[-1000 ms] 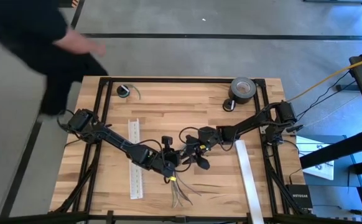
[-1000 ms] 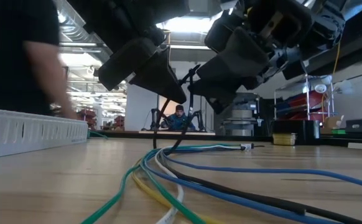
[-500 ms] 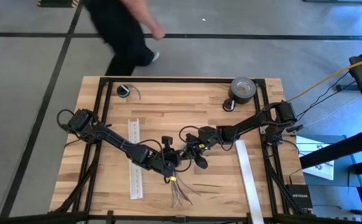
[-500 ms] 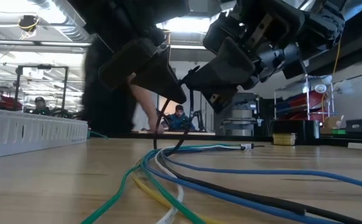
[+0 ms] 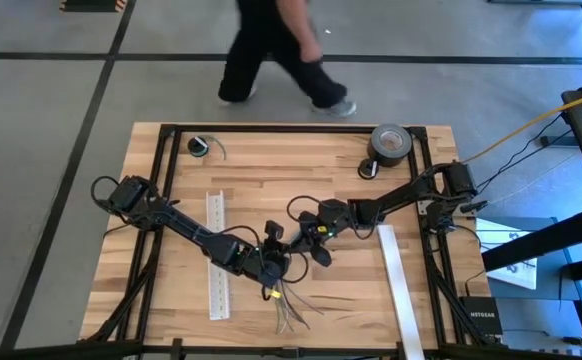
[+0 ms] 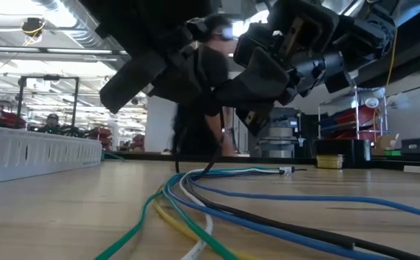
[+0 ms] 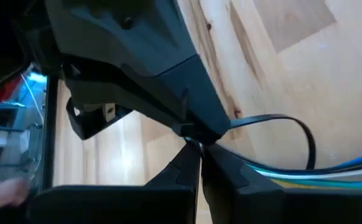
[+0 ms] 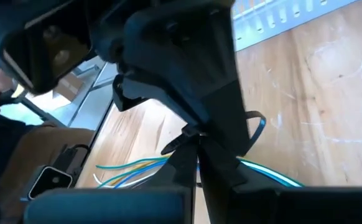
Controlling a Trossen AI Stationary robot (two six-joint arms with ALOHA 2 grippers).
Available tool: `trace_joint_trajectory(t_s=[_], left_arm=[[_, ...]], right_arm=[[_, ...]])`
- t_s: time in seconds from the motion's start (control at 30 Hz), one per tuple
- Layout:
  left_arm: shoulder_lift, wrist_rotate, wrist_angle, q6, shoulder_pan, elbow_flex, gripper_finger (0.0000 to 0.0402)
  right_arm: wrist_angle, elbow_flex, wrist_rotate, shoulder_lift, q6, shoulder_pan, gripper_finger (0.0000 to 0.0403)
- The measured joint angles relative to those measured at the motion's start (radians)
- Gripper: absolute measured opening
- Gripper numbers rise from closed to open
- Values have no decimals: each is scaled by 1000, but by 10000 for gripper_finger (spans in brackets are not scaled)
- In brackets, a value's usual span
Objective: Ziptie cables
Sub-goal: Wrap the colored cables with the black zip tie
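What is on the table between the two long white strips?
In the high view, both grippers, left and right, meet there above the cables, between the white strips.

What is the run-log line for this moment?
left pincer: shut on ziptie | right pincer: shut on ziptie | ziptie looped round cables

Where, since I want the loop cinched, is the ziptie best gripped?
Probably at its ends, where the ziptie's arch over the cables comes back together; the left gripper and right gripper meet shut there. The strip is thin and flat, so set the jaws across its flat faces, coming from the side away from the cables.
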Motion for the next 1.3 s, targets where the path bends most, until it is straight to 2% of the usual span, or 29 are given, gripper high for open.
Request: trace_joint_trajectory(t_s=[0.33, 0.7, 0.9, 1.1, 1.3], left_arm=[[1, 2, 37, 59, 6, -1, 0], [1, 3, 27, -2, 14, -1, 5], [1, -2, 26, -86, 12, -1, 52], [-4, -15, 17, -55, -27, 0, 111], [-32, 8, -2, -103, -72, 3, 135]], right_arm=[[51, 1, -27, 60, 63, -5, 0], [54, 1, -34, 63, 64, -5, 0], [51, 1, -35, 63, 60, -5, 0], [48, 1, -44, 64, 56, -3, 0], [49, 1, -14, 64, 45, -8, 0]])
